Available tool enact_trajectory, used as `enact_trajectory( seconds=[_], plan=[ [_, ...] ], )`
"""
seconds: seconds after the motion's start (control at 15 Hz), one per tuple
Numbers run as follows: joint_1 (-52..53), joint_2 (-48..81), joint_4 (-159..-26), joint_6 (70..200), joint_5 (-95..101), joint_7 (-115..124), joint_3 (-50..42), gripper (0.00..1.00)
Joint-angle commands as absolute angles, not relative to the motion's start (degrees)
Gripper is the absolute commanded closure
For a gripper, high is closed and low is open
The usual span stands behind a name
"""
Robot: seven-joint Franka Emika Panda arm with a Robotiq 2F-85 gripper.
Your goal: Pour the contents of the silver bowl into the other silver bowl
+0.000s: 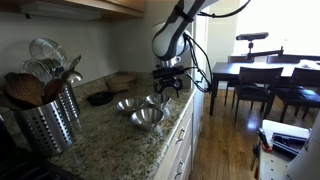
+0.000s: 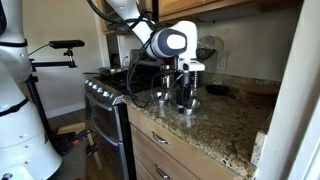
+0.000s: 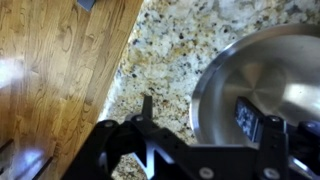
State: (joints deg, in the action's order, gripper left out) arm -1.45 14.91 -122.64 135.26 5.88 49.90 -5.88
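In an exterior view, the small round shiny silver bowl (image 1: 158, 100) sits on the speckled granite counter (image 1: 105, 140) just behind the wide steel bowl (image 1: 147, 118). The matching other silver bowl (image 1: 127, 104) sits beside that wide bowl, on its far side. The black gripper (image 1: 168, 84) hangs over the silver bowl. In an exterior view the gripper (image 2: 187, 98) points straight down; the bowls are hard to make out. In the wrist view the gripper (image 3: 205, 120) is spread, one finger outside the silver bowl (image 3: 255, 80), one over its inside.
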Motion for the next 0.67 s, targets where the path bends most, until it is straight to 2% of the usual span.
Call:
enact_trajectory(
  seconds=[0.0,0.27,0.33,0.6],
  plan=[
    [0.59,9.99,-125.67,134.85,11.17,53.33,-8.04,0.00],
    [1.01,7.50,-125.90,133.92,17.66,56.96,-8.23,0.00],
    [-0.19,11.23,-122.99,134.75,15.08,54.17,-7.35,0.00],
    [-0.13,11.40,-122.89,134.76,15.28,54.24,-7.31,0.00]
  ],
)
